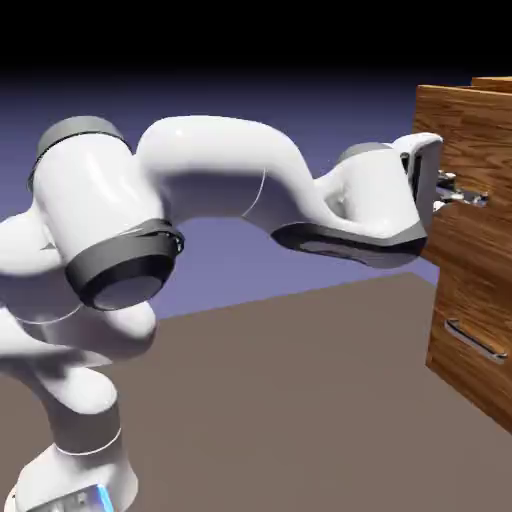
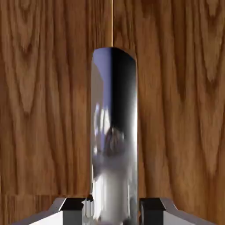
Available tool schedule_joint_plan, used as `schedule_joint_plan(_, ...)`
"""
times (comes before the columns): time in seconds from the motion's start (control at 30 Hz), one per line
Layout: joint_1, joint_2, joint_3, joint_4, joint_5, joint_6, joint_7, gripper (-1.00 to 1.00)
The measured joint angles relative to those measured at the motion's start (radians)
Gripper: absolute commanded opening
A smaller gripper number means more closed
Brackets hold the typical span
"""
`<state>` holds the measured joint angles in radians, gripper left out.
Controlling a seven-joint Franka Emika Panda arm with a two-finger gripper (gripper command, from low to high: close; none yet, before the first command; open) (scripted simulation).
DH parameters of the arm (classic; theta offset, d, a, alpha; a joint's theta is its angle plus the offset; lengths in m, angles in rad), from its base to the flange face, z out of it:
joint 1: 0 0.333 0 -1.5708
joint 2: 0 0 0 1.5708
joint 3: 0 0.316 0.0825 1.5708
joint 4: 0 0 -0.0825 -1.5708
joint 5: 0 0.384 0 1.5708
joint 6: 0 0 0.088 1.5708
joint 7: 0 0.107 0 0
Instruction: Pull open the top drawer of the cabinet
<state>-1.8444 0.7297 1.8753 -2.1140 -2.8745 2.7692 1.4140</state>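
The jaws are clamped on the top drawer's (image 1: 470, 160) handle (image 2: 113, 132), at three o'clock from the arm (image 1: 220, 185); the drawer juts from the cabinet (image 1: 480, 330).

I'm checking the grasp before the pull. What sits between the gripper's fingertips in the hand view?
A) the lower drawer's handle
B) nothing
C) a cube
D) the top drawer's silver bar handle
D: the silver bar handle runs between the gripper tips, at the top drawer.

no readable text, labels, numbers, signs anywhere
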Motion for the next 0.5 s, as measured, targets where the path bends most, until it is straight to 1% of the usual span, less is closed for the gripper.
schedule_joint_plan(0.4, -0.435, 0.181, 0.317, -0.336, 0.079, 0.019, -0.086, -1.0)
schedule_joint_plan(0.43, -0.467, 0.198, 0.338, -0.36, 0.087, 0.025, -0.094, 1.0)
schedule_joint_plan(0.5, -0.467, 0.199, 0.338, -0.36, 0.087, 0.025, -0.094, 1.0)
